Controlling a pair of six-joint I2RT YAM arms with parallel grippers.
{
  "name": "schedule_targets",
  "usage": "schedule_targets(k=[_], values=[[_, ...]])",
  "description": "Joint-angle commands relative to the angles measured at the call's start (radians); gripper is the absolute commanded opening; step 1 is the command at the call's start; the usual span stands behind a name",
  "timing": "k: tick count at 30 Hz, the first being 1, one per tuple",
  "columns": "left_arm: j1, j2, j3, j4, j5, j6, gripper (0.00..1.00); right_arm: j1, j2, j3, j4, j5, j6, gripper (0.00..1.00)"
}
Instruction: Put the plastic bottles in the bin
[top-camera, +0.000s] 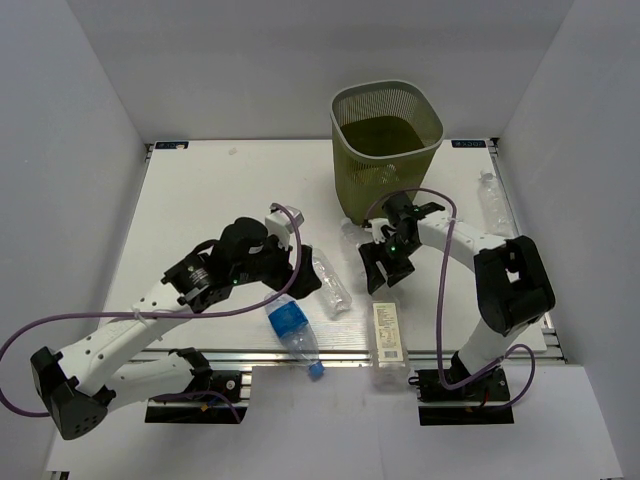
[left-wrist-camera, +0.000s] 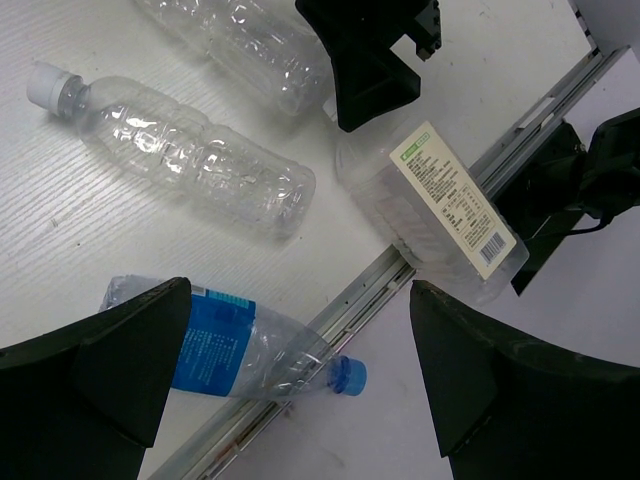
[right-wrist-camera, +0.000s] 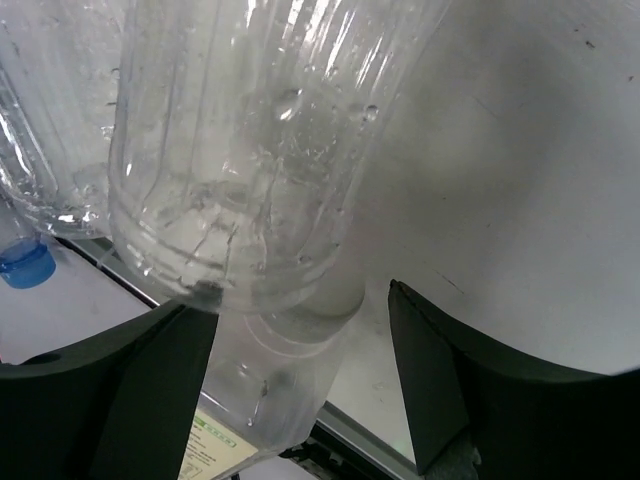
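Left hand (left-wrist-camera: 300, 300) wide open, nothing held, hanging over the near part of the desk (top-camera: 215, 190). Blue bottle (left-wrist-camera: 235, 350) lies flat just under it, cap end out over the rail (top-camera: 245, 354). Right hand (top-camera: 386, 266) open too, fingers either side of a clear bottle (right-wrist-camera: 250, 150) lying on the desk; gap shows on one side, can't tell if the other finger touches. Capped bottle (top-camera: 330, 283) lies flat between the two hands. Labelled bottle (top-camera: 388, 342) flat at the near edge, partly on the rail, near right hand. Side bottle (top-camera: 492, 202) at the desk's right edge, well apart from the rest. Bin (top-camera: 400, 170) upright at the far edge, right of centre, just beyond right hand; can't tell what's in it. Desk is white, matt, faint grain and a few dark specks. Plain white walls (top-camera: 300, 60) close it in at left, back and right
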Motion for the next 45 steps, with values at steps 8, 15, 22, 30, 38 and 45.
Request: schedule_targets(k=[8, 15, 22, 30, 38, 45], values=[[-0.027, -0.043, -0.02, -0.004, -0.051, -0.024, 1.0, 0.027, 0.075, 0.023, 0.021, 0.013, 0.023, 0.6], [-0.027, -0.065, -0.03, -0.004, -0.061, -0.042, 1.0, 0.024, 0.052, 0.023, -0.037, -0.027, -0.017, 0.4], [-0.036, -0.065, -0.039, 0.005, -0.061, -0.042, 1.0, 0.024, 0.014, 0.044, -0.04, -0.065, -0.026, 0.21], [-0.036, -0.065, -0.039, 0.005, -0.061, -0.042, 1.0, 0.024, -0.028, 0.175, -0.074, -0.062, -0.11, 0.08], [-0.036, -0.055, -0.039, 0.025, -0.061, -0.042, 1.0, 0.013, -0.095, 0.235, -0.076, -0.042, -0.206, 0.07], [-0.036, -0.046, -0.03, 0.035, -0.052, -0.033, 1.0, 0.012, -0.201, 0.265, -0.06, -0.077, -0.27, 0.02]])
